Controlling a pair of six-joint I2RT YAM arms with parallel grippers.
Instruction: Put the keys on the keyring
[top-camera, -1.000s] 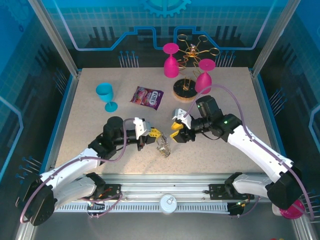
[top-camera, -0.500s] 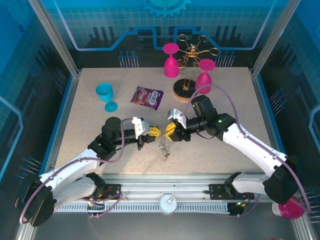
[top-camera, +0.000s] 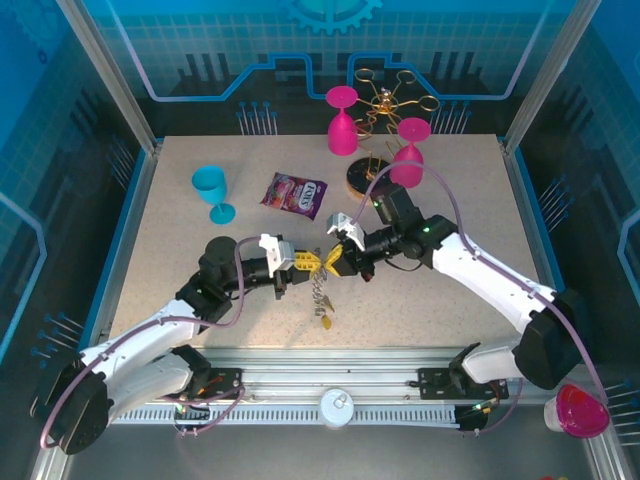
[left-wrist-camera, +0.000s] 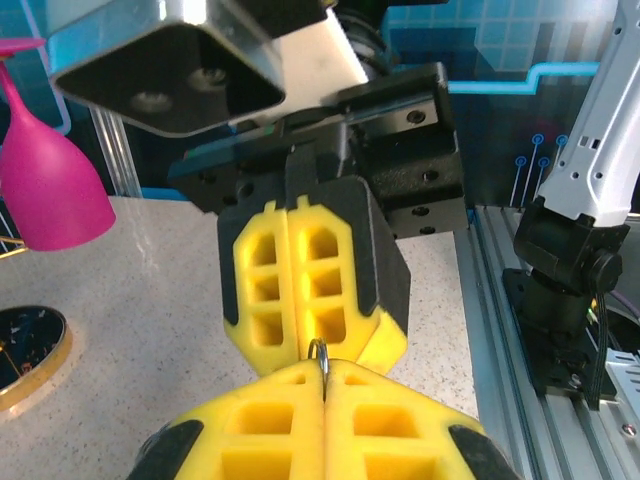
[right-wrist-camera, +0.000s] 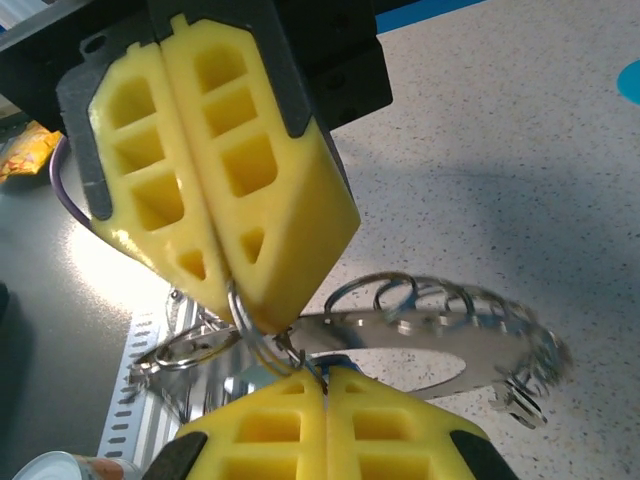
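Note:
The keyring (top-camera: 319, 292) hangs off the table between my two grippers, a yellow tag (top-camera: 325, 322) at its bottom. My left gripper (top-camera: 306, 263) is shut on a thin wire loop (left-wrist-camera: 320, 355) at its top. Tip to tip against it, my right gripper (top-camera: 331, 262) is shut on a small link of the same bundle, with a blue bit at its tips. In the right wrist view the flat metal ring (right-wrist-camera: 500, 345) hangs behind, fringed with small rings, and the left fingers (right-wrist-camera: 200, 170) pinch the loop just above my right gripper (right-wrist-camera: 325, 378). Keys blur together; I cannot single one out.
A teal goblet (top-camera: 212, 190) and a snack packet (top-camera: 295, 194) lie behind the left arm. Two pink goblets (top-camera: 342, 122) (top-camera: 408, 150) hang upside down from the gold wire rack. Another pink goblet (top-camera: 580, 410) sits off the table, bottom right.
My right gripper has moved left to meet the left one and has shut. The keyring bundle still hangs between the tips.

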